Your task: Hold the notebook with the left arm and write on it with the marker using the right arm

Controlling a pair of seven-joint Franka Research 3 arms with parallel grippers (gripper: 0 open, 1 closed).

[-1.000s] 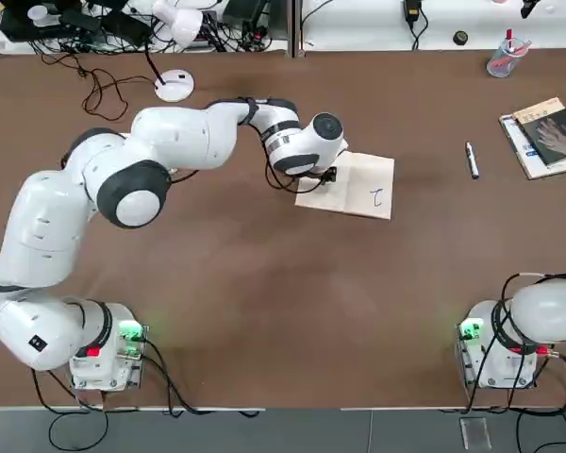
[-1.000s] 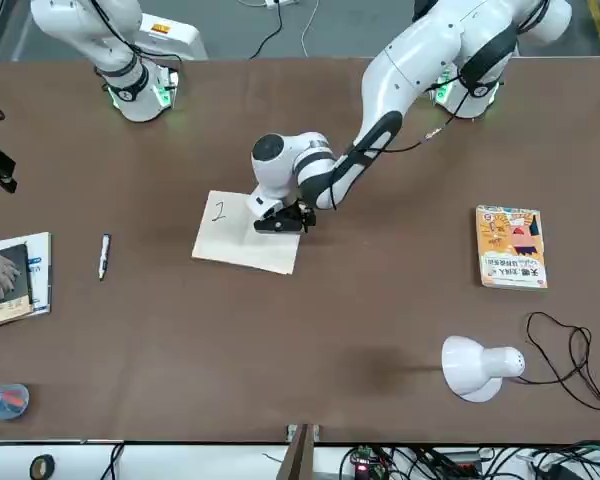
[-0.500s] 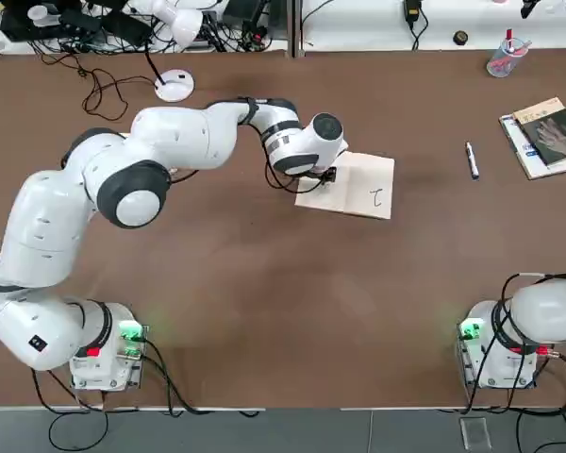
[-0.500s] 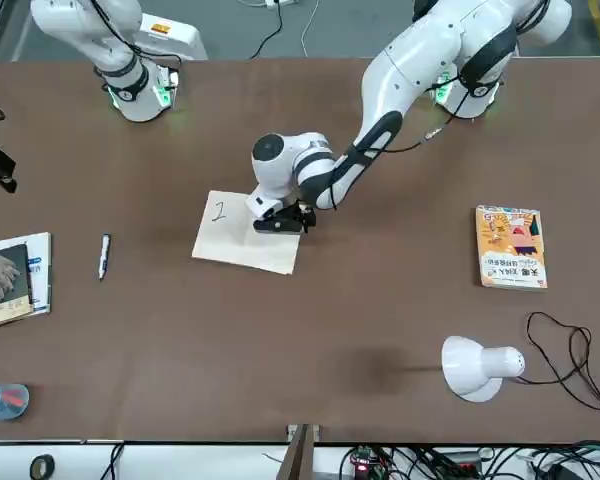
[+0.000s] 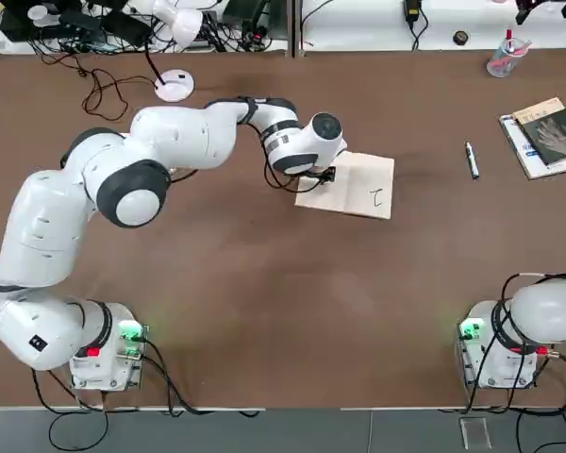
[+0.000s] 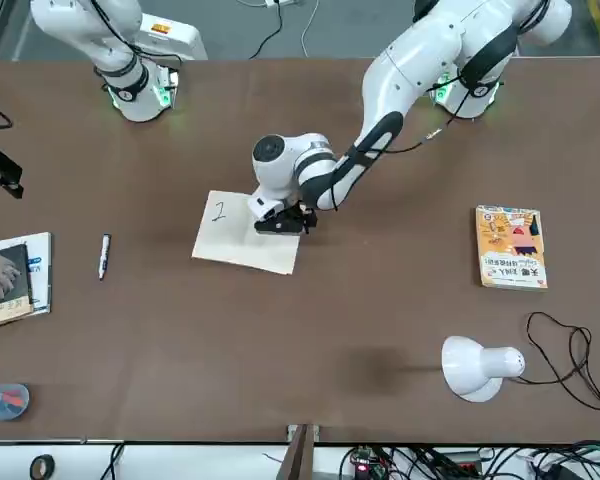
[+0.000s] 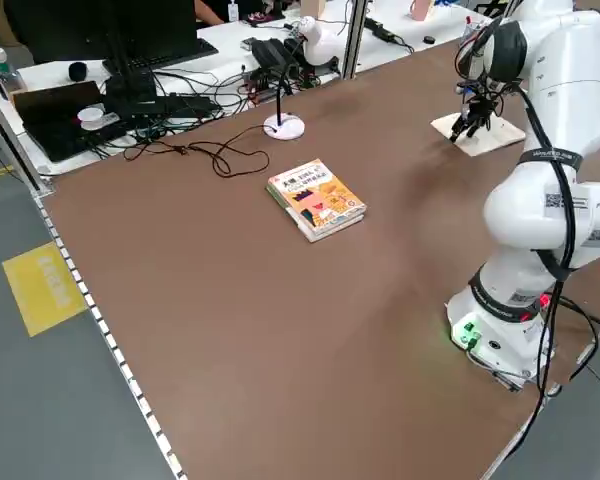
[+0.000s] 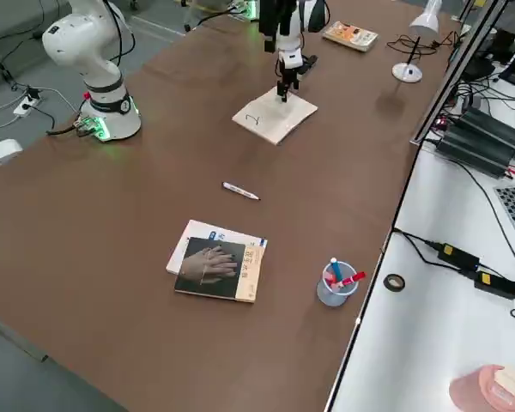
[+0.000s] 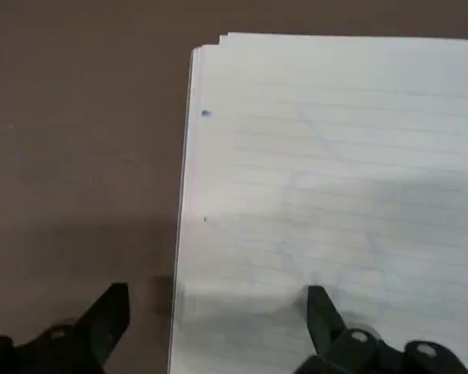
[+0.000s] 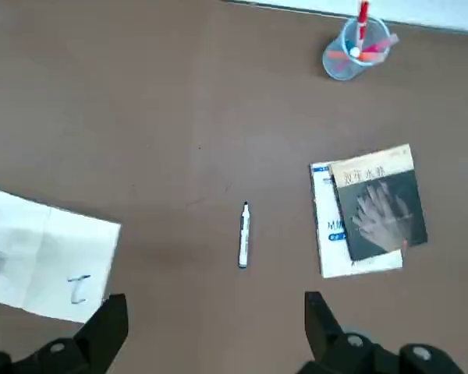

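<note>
Top view: the left gripper (image 5: 326, 175) presses down on the notebook (image 5: 358, 186) at the edge nearest the left arm (image 5: 170, 142); the marker (image 5: 472, 159) lies on the table (image 5: 264, 283) well apart from the notebook, towards the grey-covered book (image 5: 547, 132). A single dark handwritten stroke, like a "2" or "Z", shows on the page. The holding step looks to be in hand; fetching the marker is not yet done.

Front view: the orange-yellow book (image 6: 511, 247) lies far from the notebook on the other side; its cover print is too small to read.

Left wrist view: the fingers (image 9: 324, 315) stand wide, one over the notebook page, the other over the bare table just beside its edge.

Right wrist view: the right gripper (image 10: 210, 327) hangs high with fingers spread wide and empty, the marker below. Next, I judge, it must descend and close on the marker.
</note>
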